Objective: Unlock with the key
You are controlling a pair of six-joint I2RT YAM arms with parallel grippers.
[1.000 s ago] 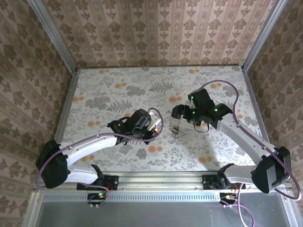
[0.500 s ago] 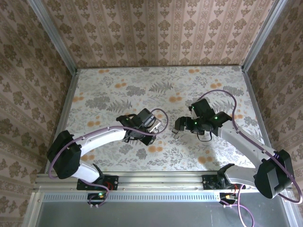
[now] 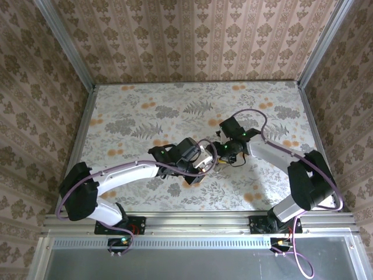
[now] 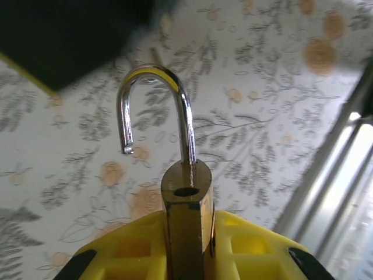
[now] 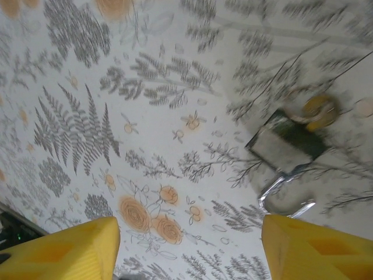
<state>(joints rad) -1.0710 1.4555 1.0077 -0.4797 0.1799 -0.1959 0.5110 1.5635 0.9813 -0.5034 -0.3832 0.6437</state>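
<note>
1. The small dark-grey and silver metal padlock [image 5: 285, 143] looks blurry in the right wrist view. It is a flat dark piece with a silver loop.
2. It lies on the flowery bench [image 5: 87, 116], ahead of the right tool [image 5: 187, 245].
3. From above this padlock is too small to make out.
4. The right tool's yellow fingers [image 5: 64, 248] are spread wide and hold nothing.
5. The left tool [image 4: 186, 248], just beside the right tool, is clenched on a brass-gold padlock [image 4: 186, 204]. One end of its silver shackle [image 4: 186, 122] is out, and its lower part is cut off.
</note>
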